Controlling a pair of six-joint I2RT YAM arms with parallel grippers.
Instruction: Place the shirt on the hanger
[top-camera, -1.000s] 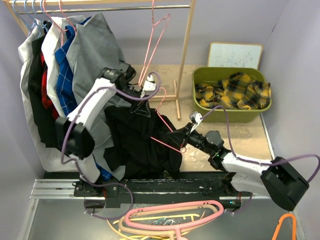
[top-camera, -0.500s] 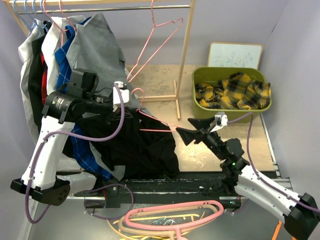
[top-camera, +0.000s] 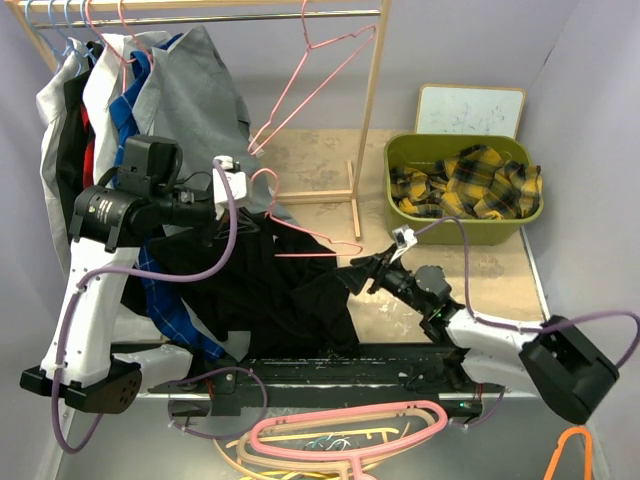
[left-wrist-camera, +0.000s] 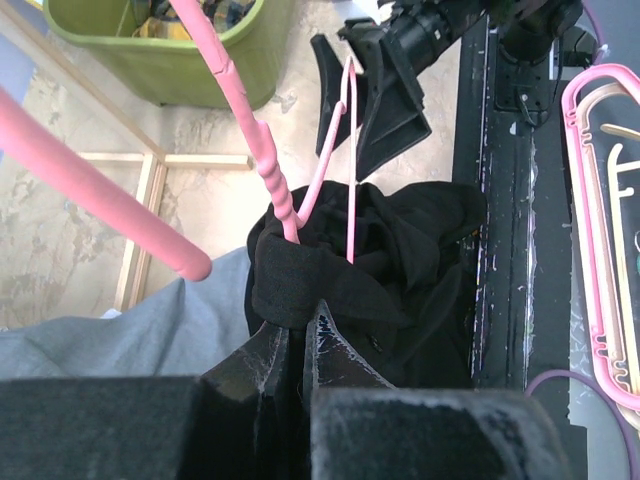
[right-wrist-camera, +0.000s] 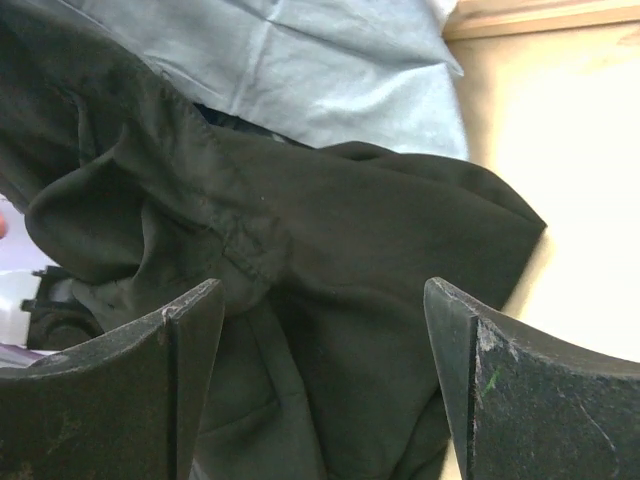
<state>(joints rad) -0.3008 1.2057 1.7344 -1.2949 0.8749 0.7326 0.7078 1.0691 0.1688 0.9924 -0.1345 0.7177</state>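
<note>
The black shirt (top-camera: 290, 300) hangs bunched from my left gripper (top-camera: 243, 216), which is shut on a fold of its cloth (left-wrist-camera: 330, 275) near the collar. The thin pink hanger (top-camera: 315, 237) sticks out of the shirt's top, its hook (top-camera: 262, 181) beside my left wrist and its far corner (top-camera: 356, 247) pointing right. In the left wrist view the hanger (left-wrist-camera: 268, 170) rises out of the cloth. My right gripper (top-camera: 360, 275) is open just under that corner, at the shirt's right edge. Black cloth (right-wrist-camera: 330, 250) lies just beyond its spread jaws (right-wrist-camera: 322, 292), and nothing is held.
A wooden rack (top-camera: 372, 110) carries a grey shirt (top-camera: 190, 100), other clothes and another thin pink hanger (top-camera: 320, 70). A green bin (top-camera: 400, 205) holds yellow plaid cloth beside a whiteboard (top-camera: 470, 108). Spare hangers (top-camera: 350, 430) and an orange one (top-camera: 570, 452) lie at the near edge.
My right gripper let go of the hanger's lower corner, opened, and now sits low by the shirt's edge. The left arm swung left and lifted the shirt with the hanger.
</note>
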